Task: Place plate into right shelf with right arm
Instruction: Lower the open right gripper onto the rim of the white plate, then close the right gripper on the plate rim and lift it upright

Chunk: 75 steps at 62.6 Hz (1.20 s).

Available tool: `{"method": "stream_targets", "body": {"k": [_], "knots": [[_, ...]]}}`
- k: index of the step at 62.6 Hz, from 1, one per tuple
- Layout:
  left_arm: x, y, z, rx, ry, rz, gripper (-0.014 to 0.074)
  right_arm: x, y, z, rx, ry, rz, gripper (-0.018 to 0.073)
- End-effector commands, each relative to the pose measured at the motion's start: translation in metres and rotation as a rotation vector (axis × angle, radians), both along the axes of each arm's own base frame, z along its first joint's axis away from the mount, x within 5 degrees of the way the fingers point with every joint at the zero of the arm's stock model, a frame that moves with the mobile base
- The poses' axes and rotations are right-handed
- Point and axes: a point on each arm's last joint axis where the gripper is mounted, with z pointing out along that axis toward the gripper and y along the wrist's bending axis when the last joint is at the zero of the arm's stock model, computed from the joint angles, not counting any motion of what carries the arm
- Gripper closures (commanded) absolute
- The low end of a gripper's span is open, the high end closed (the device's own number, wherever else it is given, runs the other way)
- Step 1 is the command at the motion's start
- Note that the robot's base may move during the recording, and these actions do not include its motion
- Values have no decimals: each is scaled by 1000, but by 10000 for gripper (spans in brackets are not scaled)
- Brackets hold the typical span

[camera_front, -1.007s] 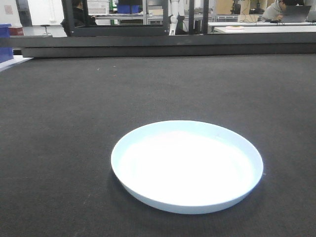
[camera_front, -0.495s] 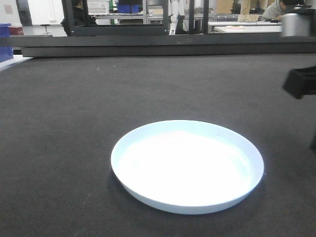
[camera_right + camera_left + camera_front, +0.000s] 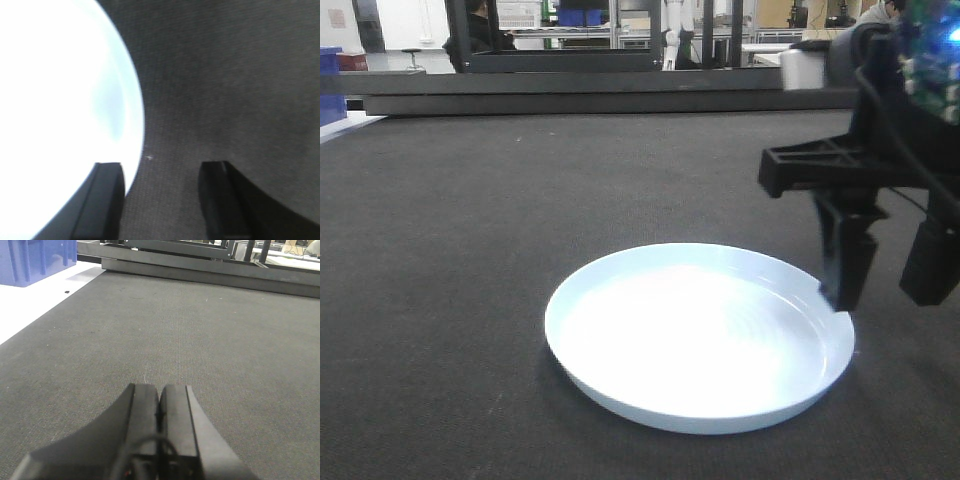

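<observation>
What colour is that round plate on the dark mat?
The plate is very pale blue-white, plain; clearest in the front-facing view.

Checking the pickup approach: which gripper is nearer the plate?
Right. The right gripper, open, is at the plate's right rim, one finger above it, the other outside. The left gripper, shut, is over bare mat, no plate in its view.

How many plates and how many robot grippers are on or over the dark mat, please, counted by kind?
plate: 1
grippers: 2 (right gripper open, straddling the plate's rim; left gripper shut, holding nothing)
Total: 3
</observation>
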Motion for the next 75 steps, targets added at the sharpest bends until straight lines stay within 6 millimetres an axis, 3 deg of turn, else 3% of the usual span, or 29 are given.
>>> {"method": "stream_targets", "body": {"k": [1, 13, 35, 40, 45, 51, 63, 75], "knots": [[-1, 1, 5, -18, -89, 9, 724, 3, 3, 14, 34, -50, -12, 86], [-1, 1, 5, -18, -89, 9, 724, 10, 7, 2, 39, -28, -72, 135], [-1, 1, 5, -18, -89, 9, 724, 18, 12, -14, 36, -17, -87, 141], [-1, 1, 5, -18, -89, 9, 724, 19, 12, -15, 33, -13, -87, 204], [-1, 1, 5, -18, -89, 9, 724, 19, 12, -14, 36, -14, -87, 339], [-1, 1, 5, -18, -89, 9, 724, 20, 13, -9, 38, -20, -86, 527], [-1, 1, 5, -18, -89, 9, 724, 20, 13, 14, 76, -86, -82, 494], [-1, 1, 5, -18, -89, 9, 724, 5, 0, 44, 81, -208, -35, 494]]}}
